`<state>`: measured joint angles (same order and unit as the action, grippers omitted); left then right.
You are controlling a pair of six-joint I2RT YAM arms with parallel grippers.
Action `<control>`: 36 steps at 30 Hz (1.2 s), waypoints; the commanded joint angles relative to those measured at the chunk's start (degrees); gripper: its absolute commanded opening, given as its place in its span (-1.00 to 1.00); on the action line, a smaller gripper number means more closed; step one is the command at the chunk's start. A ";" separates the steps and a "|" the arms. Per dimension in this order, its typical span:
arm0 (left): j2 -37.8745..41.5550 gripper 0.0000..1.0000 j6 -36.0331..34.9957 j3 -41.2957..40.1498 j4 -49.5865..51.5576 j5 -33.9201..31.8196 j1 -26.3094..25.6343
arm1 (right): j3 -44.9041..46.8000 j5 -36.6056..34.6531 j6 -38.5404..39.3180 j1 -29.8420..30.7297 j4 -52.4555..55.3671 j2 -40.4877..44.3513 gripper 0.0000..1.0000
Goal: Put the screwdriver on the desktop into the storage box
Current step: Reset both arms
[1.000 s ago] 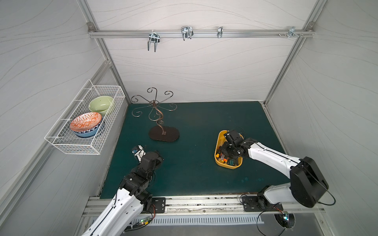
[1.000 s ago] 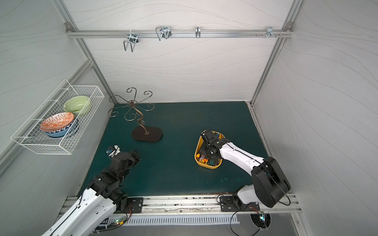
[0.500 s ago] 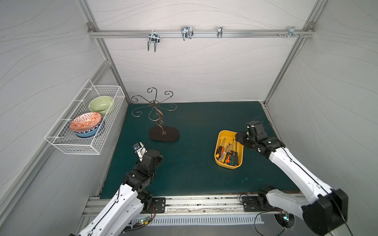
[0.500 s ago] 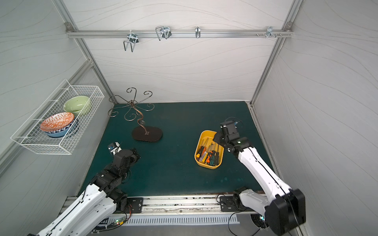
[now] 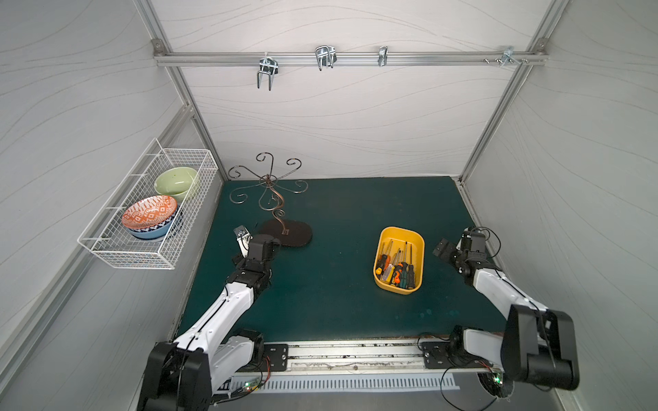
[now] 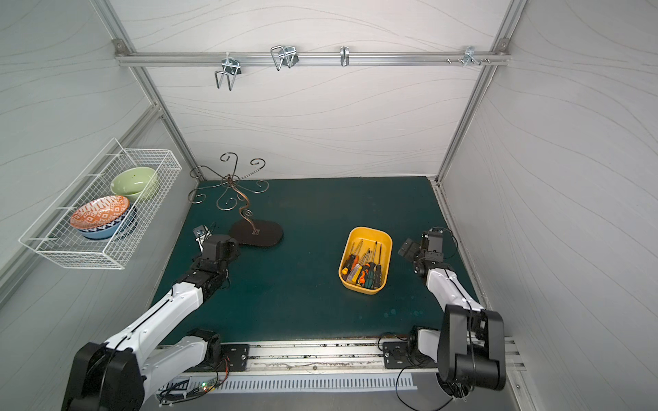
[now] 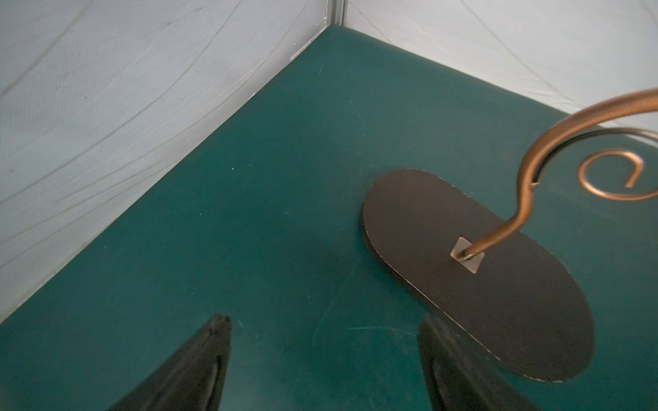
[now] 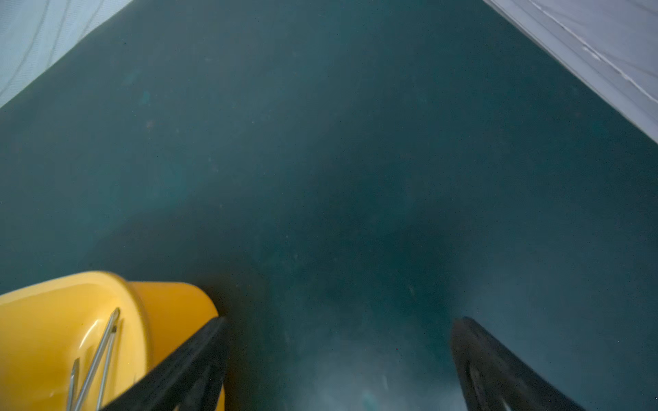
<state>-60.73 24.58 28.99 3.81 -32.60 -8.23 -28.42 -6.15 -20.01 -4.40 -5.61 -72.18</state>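
Screwdrivers (image 5: 398, 272) lay in yellow box (image 5: 397, 288); right gripper (image 8: 340, 320) spread, empty, beside box; left gripper (image 7: 324, 317) spread, empty, over bench (image 5: 320, 284).

wire basket (image 5: 124, 251) holds green bowl (image 5: 175, 179), orange bowl (image 5: 149, 211); copper scroll stand (image 5: 290, 233) nearby.

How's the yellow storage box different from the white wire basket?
The storage box is solid yellow plastic; the wire basket is open white mesh. The box sits on the desktop; the basket hangs on the side wall. The box holds screwdrivers; the basket holds bowls. Both are open-topped.
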 commanded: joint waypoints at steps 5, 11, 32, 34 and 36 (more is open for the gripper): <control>-5.38 0.83 -10.40 1.15 -13.03 6.91 5.27 | 1.30 -0.14 12.81 5.05 -29.09 -8.76 0.97; -8.44 0.84 -16.23 -5.88 -31.25 6.60 5.48 | 4.98 -4.74 19.94 12.26 -42.26 -16.88 0.98; -28.13 1.00 -22.50 -5.53 -52.72 19.78 7.48 | 4.17 -4.59 17.28 10.12 -41.05 -17.35 0.98; -28.36 1.00 -22.48 -5.44 -53.00 19.86 7.50 | 4.17 -4.67 17.03 10.10 -41.11 -17.38 0.98; -28.61 1.00 -22.43 -4.68 -51.84 20.29 7.59 | 4.17 -4.66 17.07 10.12 -41.07 -17.37 0.98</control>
<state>-89.08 2.96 22.96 -45.45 -13.17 -0.54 -24.60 -10.28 -3.40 5.96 -46.59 -89.10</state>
